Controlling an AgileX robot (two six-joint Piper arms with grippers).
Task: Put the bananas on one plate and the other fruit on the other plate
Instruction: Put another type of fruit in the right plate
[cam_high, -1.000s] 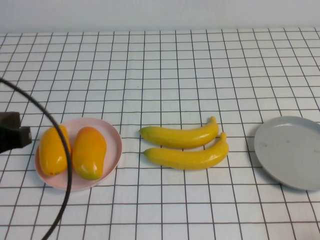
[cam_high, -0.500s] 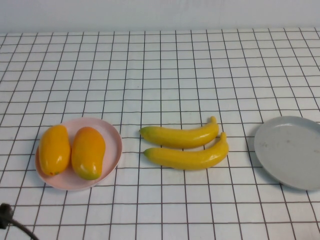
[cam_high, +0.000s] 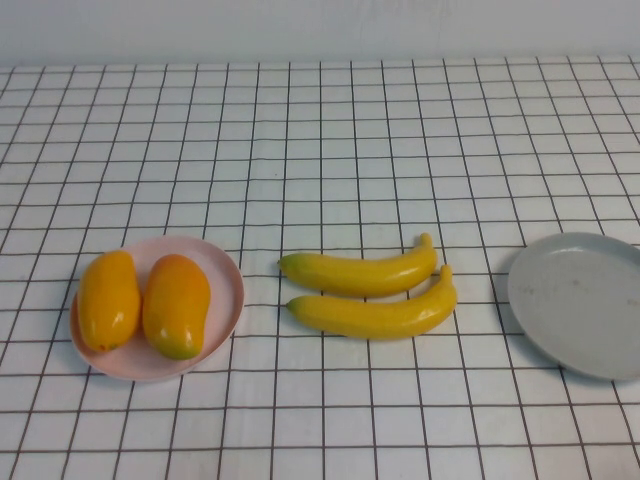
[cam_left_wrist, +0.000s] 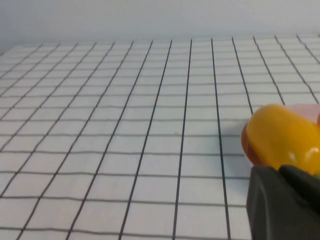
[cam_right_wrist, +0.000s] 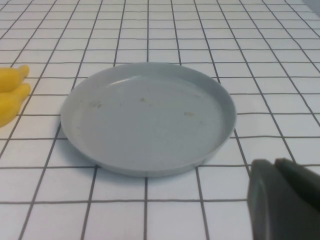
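The bananas (cam_high: 370, 292) lie side by side on the checked bench (cam_high: 320, 140), midway between the plates and on neither, so their sorting is not yet done. On the left, the pink plate (cam_high: 225, 275) holds both orange fruits (cam_high: 145, 303); on the right, the grey plate (cam_high: 580, 300) is bare. The left tool (cam_left_wrist: 282, 205) sits beside the fruit and the right tool (cam_right_wrist: 282, 200) near the grey plate; both are closed.

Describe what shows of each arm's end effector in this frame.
Very little shows. The left end effector is a dark grey, matte, rounded block at its wrist view's edge; the right end effector looks the same. Neither arm appears in the high view, and no cables or markings show.
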